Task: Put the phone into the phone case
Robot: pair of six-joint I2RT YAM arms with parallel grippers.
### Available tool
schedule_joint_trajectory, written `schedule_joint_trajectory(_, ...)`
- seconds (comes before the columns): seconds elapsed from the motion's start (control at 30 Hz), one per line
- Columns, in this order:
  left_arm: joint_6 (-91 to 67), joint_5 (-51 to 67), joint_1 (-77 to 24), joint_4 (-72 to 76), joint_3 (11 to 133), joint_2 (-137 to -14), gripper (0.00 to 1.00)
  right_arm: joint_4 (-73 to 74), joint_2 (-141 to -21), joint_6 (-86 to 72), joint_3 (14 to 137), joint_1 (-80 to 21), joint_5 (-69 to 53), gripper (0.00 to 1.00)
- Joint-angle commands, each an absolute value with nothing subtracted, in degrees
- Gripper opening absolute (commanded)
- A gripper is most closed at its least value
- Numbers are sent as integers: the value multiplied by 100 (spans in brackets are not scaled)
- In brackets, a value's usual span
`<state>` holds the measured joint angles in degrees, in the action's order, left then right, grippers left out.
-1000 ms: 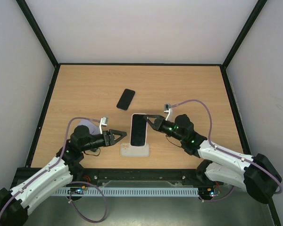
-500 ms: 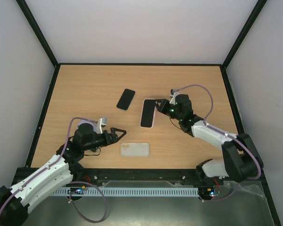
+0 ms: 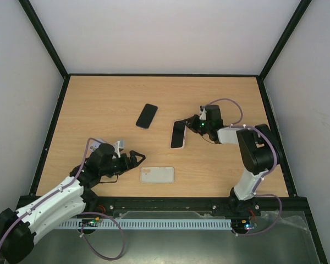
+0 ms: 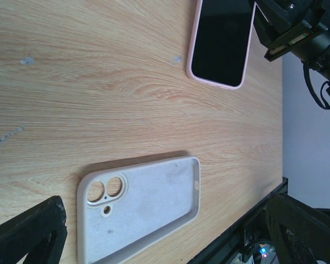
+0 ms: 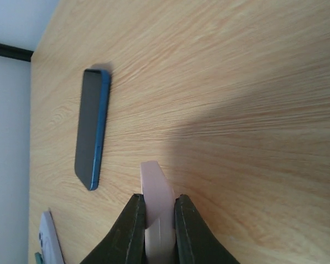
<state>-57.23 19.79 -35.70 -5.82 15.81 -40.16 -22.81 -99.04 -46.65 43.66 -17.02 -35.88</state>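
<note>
The phone (image 3: pixel 178 135) – black screen up, with a pale pink rim – sits beyond the empty phone case (image 3: pixel 157 175) and a little to its right, clear of it and not in it. The right hand (image 3: pixel 188 124) is clamped on the end of the phone farthest from the case. In the right wrist view its two dark fingers (image 5: pixel 131 231) press on either face of the pink edge (image 5: pixel 157 192). Whether the phone's other end rests on the desk (image 3: pixel 99 99) or hangs just above it, I cannot tell.

The case lies flat with its hollow side up and its camera cut-outs at its left end; the left wrist view shows the grey-white inside (image 4: pixel 148 201) holding nothing.

Just left of the case, the left hand (image 3: pixel 139 158) points toward it with its fingers (image 4: pixel 30 231) spread wide apart, gripping nothing and not touching the case.

Farther beyond the case than the pink-rimmed phone, and slightly to the case's left, a second phone (image 3: pixel 147 115) lies flat on the desk – dark, with a blue edge (image 5: pixel 92 129) – untouched by either hand.
</note>
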Motion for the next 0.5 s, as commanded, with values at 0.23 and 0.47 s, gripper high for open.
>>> schedule_joint_trajectory(0.23,-5733,1894,-3574,-533,1494,-4481,97,-1683,-10828,-4263,5202,-1487,-3403,17)
schedule_joint_trajectory(0.47,-5790,2268,-3651,16,1311,-4694,96,-704,-10675,-4232,5385,-1491,-2663,35)
